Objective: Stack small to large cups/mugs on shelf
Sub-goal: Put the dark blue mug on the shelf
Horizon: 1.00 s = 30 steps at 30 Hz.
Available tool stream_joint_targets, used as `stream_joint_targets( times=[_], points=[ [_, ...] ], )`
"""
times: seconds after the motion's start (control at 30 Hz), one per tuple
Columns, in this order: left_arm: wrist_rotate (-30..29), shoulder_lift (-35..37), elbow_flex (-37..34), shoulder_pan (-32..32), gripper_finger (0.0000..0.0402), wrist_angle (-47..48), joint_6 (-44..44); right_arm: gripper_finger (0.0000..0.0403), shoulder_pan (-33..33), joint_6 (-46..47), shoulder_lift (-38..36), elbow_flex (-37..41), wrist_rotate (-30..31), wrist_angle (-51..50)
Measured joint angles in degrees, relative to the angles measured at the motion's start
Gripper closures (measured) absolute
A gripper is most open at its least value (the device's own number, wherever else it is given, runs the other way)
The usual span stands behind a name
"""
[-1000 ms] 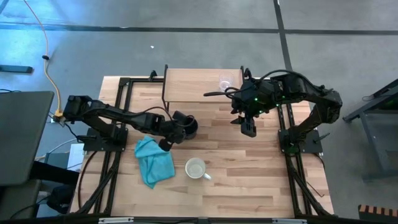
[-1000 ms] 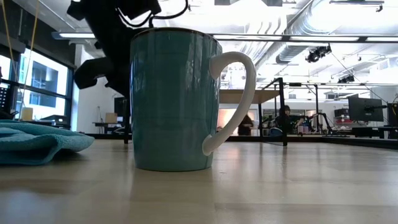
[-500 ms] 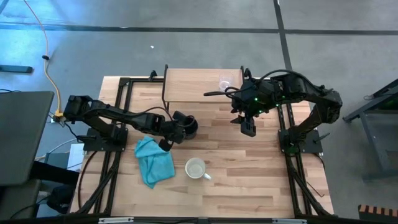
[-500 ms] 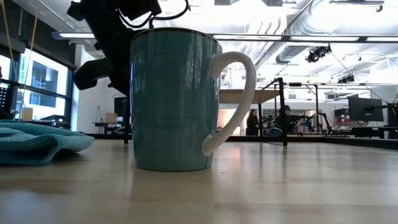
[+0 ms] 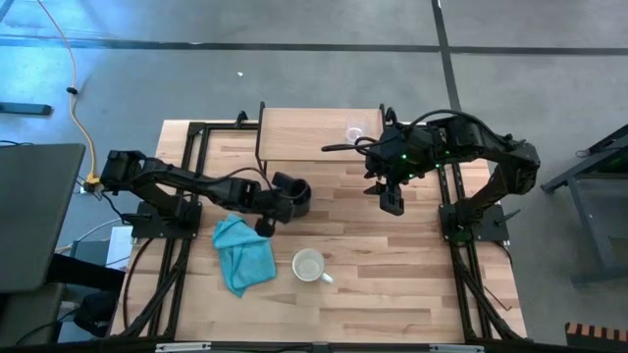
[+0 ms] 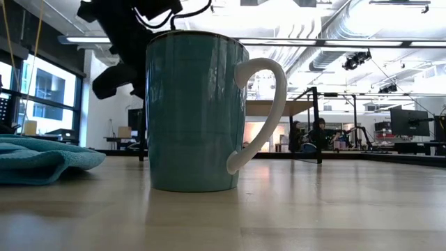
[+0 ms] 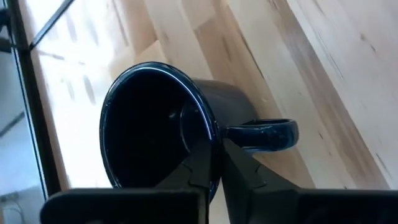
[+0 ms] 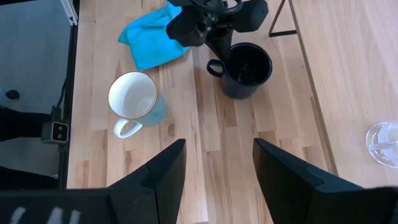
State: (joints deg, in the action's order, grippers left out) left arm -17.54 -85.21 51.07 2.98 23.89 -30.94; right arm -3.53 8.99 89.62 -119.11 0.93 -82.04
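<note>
left end effector (image 7: 214,163) | clamped on black mug (image 7: 161,134) rim beside its handle | right end effector (image 8: 214,165) | apart, above table

My black mug (image 5: 297,199) stands upright beside the shelf (image 5: 312,135). The glass cup (image 5: 355,128) sits on the shelf. The teal mug (image 5: 310,266) stands apart on the table.

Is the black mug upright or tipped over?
Upright: the black mug stands on the table, mouth up, with the left gripper shut on its rim.
</note>
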Motion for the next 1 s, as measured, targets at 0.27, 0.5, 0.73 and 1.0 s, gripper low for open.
stream_joint_targets(
  times=[0.27,0.5,0.73,1.0],
  points=[
    [-1.2,0.0,6.5,0.0,0.0395,0.7,3.0,0.0224,0.0,0.0,0.0,0.0,0.0,0.0],
    [-2.1,0.0,13.6,0.0,0.0398,5.2,4.6,0.0224,0.0,0.0,0.0,0.0,0.0,0.0],
    [-6.1,-1.4,20.4,0.0,0.0399,14.7,8.2,0.0224,0.0,-0.5,0.0,0.0,0.0,0.0],
    [-8.2,-6.0,28.7,0.0,0.04,22.7,8.4,0.0224,0.0,-0.5,0.0,0.0,0.0,-0.1]
  ],
)
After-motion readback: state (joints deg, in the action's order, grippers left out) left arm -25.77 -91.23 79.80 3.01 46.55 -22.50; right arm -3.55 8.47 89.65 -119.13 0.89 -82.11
